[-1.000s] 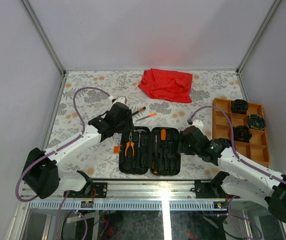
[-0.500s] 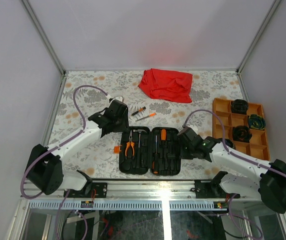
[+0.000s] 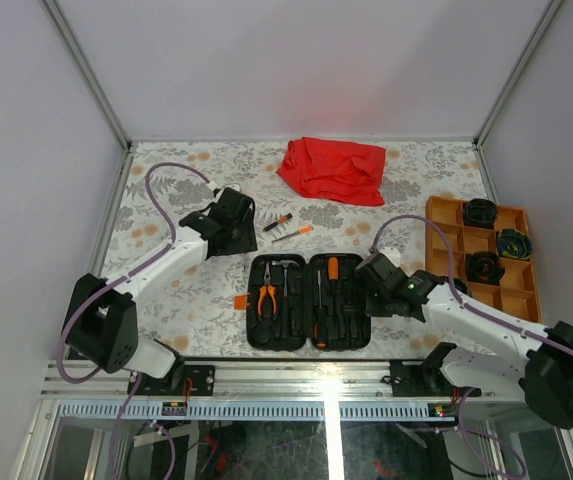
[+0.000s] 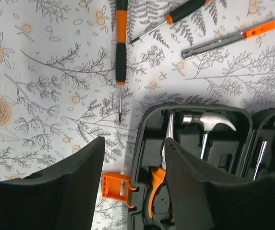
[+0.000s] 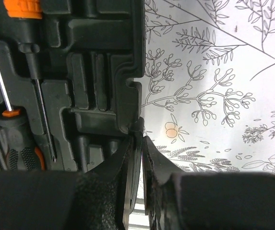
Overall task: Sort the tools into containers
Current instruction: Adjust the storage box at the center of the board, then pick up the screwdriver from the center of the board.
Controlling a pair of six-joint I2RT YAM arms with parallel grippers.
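I've got the left hand [image 4: 135, 143] about half open and empty, hanging over the far-left corner of the case [image 3: 311, 300]. The case lies open at the near middle of the worktop [image 3: 166, 180]. The hammer [image 4: 209, 120] and pliers [image 4: 157, 178] sit in the case's left half. The pliers are just under the gap between the fingers, partly hidden by the right finger. The orange latch [image 4: 114, 184] sticks out of the case's left side, close by the left finger.

A loose screwdriver [image 4: 121, 48] lies on the worktop just far of this hand, tip pointing near, clear of the case. A second screwdriver [image 4: 185, 12] and a slim tool [image 4: 228, 40] lie to its right, apart from each other.

The right hand [image 5: 138, 138] is nearly closed, pinching the case's right rim between its fingers. The stored screwdrivers [image 5: 19, 139] lie in their slots to its left.

The tray [image 3: 516, 300] is at the right edge and the cloth [image 3: 333, 168] is far, both well apart from the hands.
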